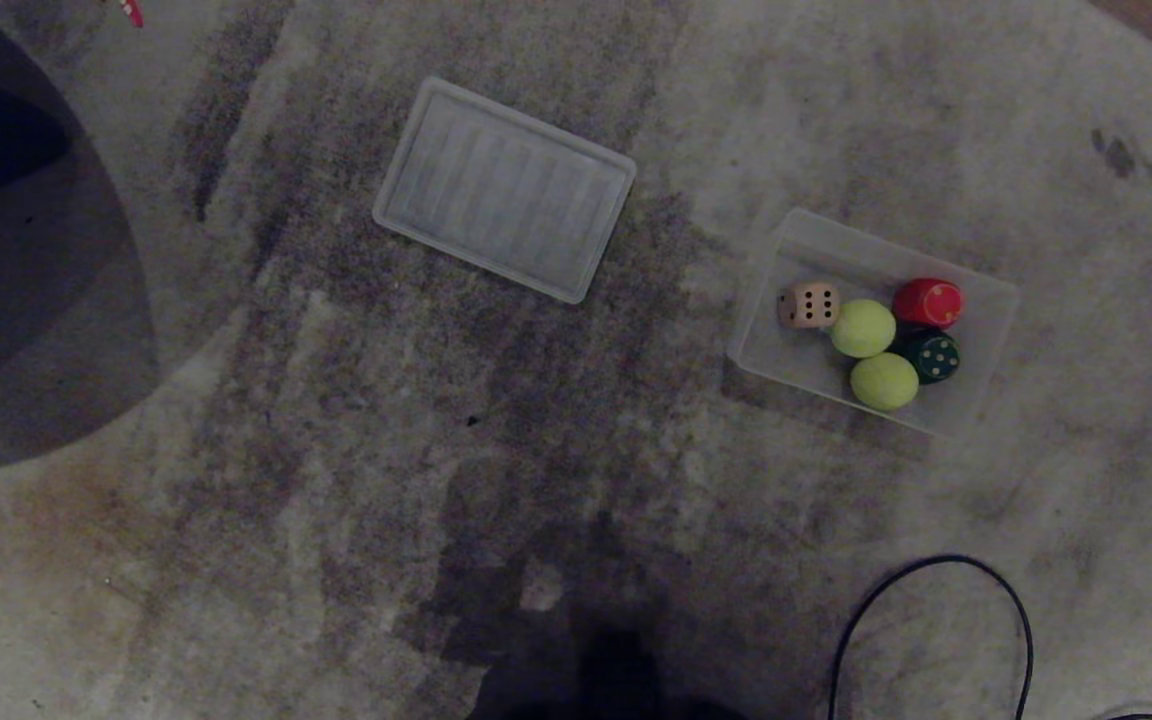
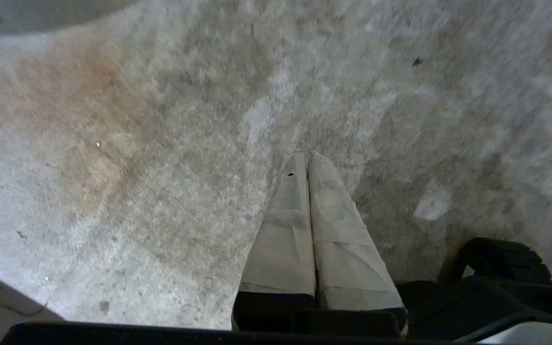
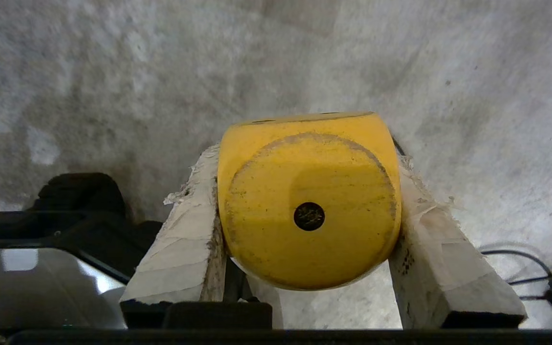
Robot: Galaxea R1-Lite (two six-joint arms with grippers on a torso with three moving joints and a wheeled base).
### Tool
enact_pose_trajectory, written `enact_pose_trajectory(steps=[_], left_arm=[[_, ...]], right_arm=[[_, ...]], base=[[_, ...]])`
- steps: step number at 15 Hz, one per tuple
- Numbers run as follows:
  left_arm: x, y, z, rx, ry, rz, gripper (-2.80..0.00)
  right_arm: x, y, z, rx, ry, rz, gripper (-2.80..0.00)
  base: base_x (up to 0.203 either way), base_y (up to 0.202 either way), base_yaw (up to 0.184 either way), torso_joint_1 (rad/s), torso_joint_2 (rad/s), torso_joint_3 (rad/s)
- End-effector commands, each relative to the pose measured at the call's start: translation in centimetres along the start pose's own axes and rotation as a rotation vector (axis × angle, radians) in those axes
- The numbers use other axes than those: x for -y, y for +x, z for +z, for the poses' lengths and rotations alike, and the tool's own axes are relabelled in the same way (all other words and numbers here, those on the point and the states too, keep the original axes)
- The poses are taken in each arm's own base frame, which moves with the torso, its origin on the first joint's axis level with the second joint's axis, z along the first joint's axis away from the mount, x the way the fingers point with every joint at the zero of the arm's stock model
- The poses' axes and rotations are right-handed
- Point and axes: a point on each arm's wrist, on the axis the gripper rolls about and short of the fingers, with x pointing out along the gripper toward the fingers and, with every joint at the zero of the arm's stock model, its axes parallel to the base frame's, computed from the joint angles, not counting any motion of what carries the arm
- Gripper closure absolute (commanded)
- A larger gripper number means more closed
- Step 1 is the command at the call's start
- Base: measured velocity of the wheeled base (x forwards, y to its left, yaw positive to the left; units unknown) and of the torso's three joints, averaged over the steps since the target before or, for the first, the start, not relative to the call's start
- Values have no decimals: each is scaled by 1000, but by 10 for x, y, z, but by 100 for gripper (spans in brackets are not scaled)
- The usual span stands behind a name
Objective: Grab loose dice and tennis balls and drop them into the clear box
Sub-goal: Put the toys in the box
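two balls [image 1: 862,328] lie in the box [image 1: 986,345], right of frame; right gripper [image 3: 304,158] clamps yellow die [image 3: 308,201]; left gripper [image 2: 304,160] closed.

A worn, stained grey carpeted floor [image 1: 336,420] carries the things. On it lie a flat ribbed clear lid [image 1: 504,189] far centre, the clear box [image 1: 986,330] right, and a black cable [image 1: 936,620] near right.

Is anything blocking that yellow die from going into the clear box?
Nothing visible does. The right gripper holds the yellow die above bare carpet. The clear box is open on top, its lid lying apart on the carpet, with free room inside beside the cream die.
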Motion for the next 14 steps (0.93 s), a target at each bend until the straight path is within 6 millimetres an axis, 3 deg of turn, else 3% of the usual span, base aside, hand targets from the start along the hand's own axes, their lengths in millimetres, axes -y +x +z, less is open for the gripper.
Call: enact_pose_trajectory(steps=[1, 14], left_arm=[[0, 0, 0, -3, -1, 1, 0], [0, 0, -1, -5, 6, -2, 0]], right_arm=[[0, 0, 0, 0, 0, 1, 0], [0, 0, 0, -1, -5, 1, 0]], base=[[0, 0, 0, 2, -8, -198], [0, 0, 0, 1, 3, -178]])
